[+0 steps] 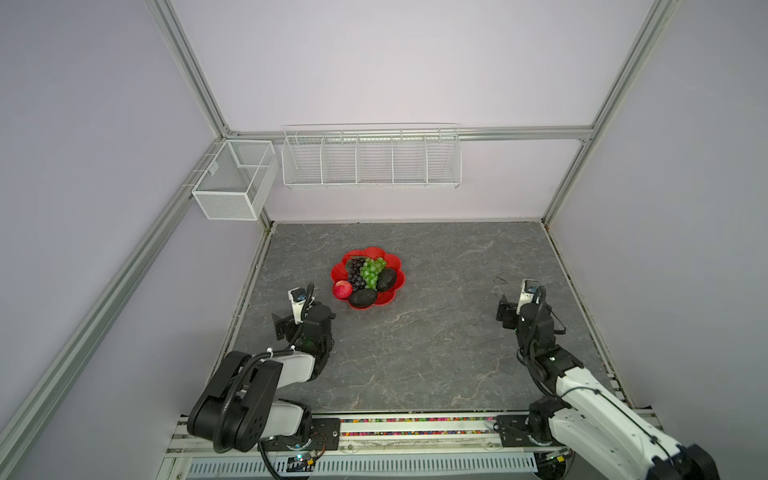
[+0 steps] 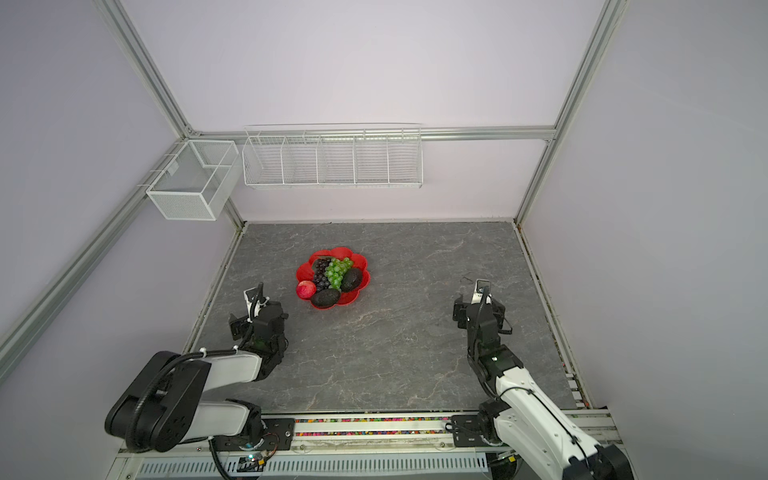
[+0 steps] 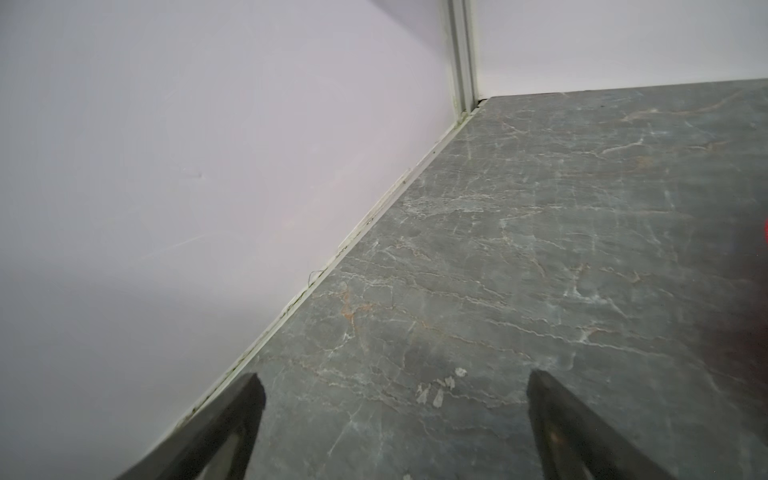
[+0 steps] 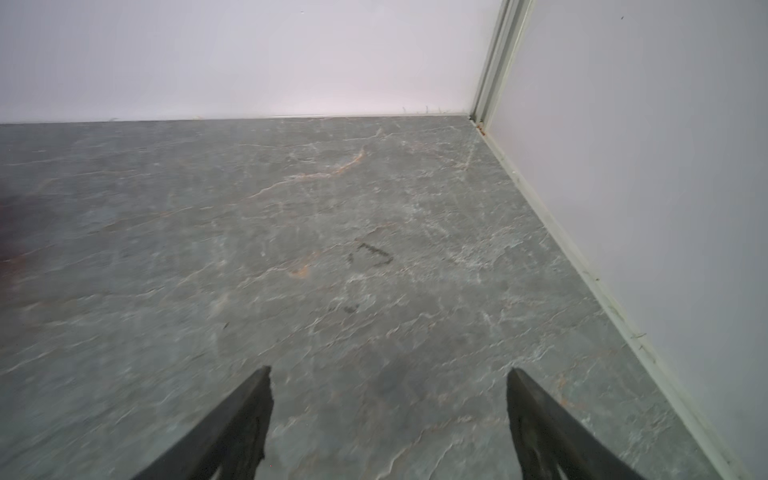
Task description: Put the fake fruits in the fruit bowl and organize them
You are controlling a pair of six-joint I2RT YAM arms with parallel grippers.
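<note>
The red flower-shaped fruit bowl [image 1: 370, 252] [image 2: 332, 252] sits on the grey stone table, left of centre, in both top views. In it lie the fake fruits: a purple grape bunch [image 1: 355, 270], a green grape bunch [image 1: 371, 269], two dark avocados [image 1: 386, 279] [image 1: 363, 297] and a red apple [image 1: 343, 289] at its left edge. My left gripper [image 3: 395, 382] [image 1: 305, 320] hangs open and empty near the left wall, just short of the bowl. My right gripper [image 4: 388, 376] [image 1: 528, 313] stands open and empty over bare table far to the right.
A white wire rack [image 1: 371, 156] with several compartments hangs on the back wall, and a white mesh box [image 1: 232, 183] hangs on the left frame. Walls close in the table on three sides. The arms' base rail [image 1: 415, 426] runs along the front edge.
</note>
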